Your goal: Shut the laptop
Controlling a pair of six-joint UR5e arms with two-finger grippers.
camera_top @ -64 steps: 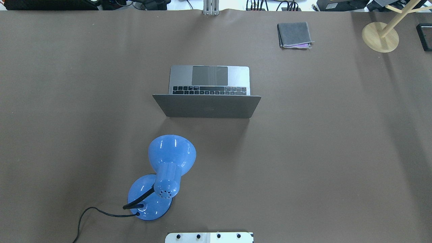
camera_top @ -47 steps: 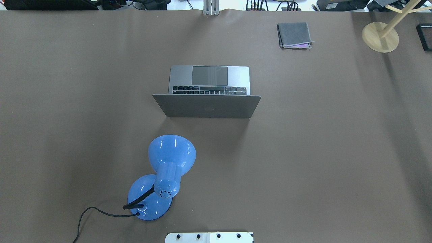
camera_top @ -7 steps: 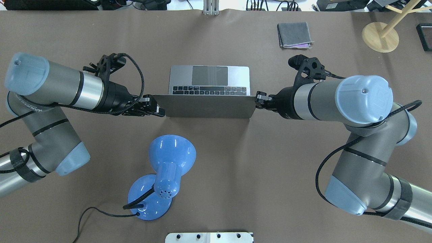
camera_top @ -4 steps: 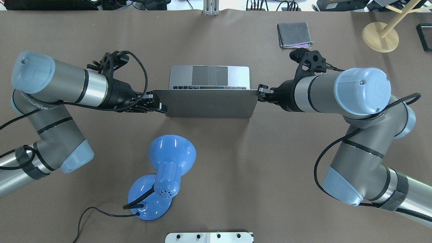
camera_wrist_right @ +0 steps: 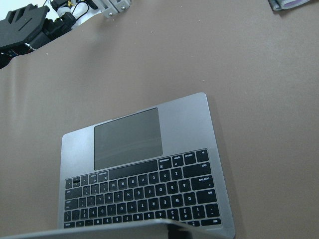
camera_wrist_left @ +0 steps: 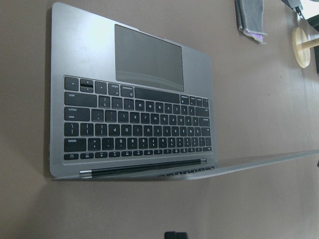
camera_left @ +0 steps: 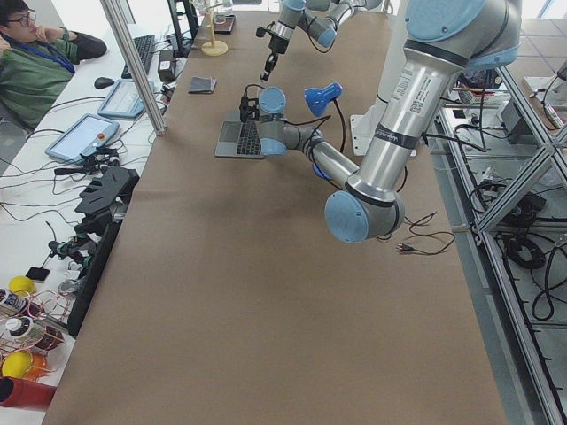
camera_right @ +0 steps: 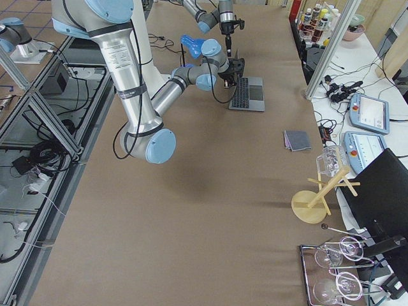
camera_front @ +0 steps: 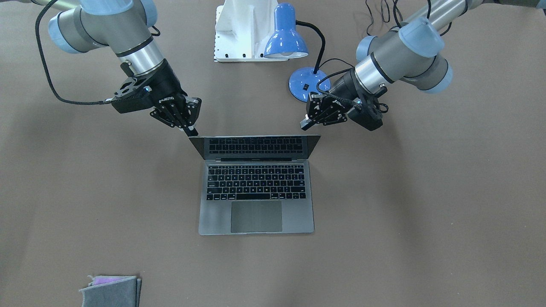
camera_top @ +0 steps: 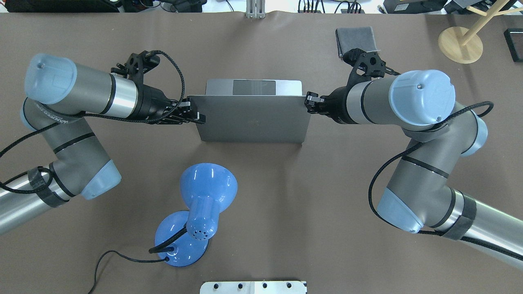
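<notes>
The grey laptop [camera_top: 251,120] sits mid-table, half open, its lid tilted forward over the black keys [camera_front: 256,183]. The overhead view shows only a strip of the base and trackpad [camera_top: 253,86] past the lid. My left gripper [camera_top: 199,117] is shut, behind the lid's top corner on the overhead view's left, and shows in the front-facing view [camera_front: 304,124]. My right gripper [camera_top: 309,102] is shut at the opposite top corner, its tip against that corner [camera_front: 192,131]. Both wrist views look down on the keyboard [camera_wrist_left: 139,132] [camera_wrist_right: 144,196] from behind the lid's edge.
A blue desk lamp [camera_top: 204,196] with a black cord stands close behind the laptop, near my left arm. A folded grey cloth [camera_top: 357,36] lies at the far right beside my right wrist. A wooden stand [camera_top: 459,43] is at the far right corner.
Both arms came in and set their grippers behind the lid's top corners. Over the last second both moved away from my base, and the lid tipped further down over the keyboard.
</notes>
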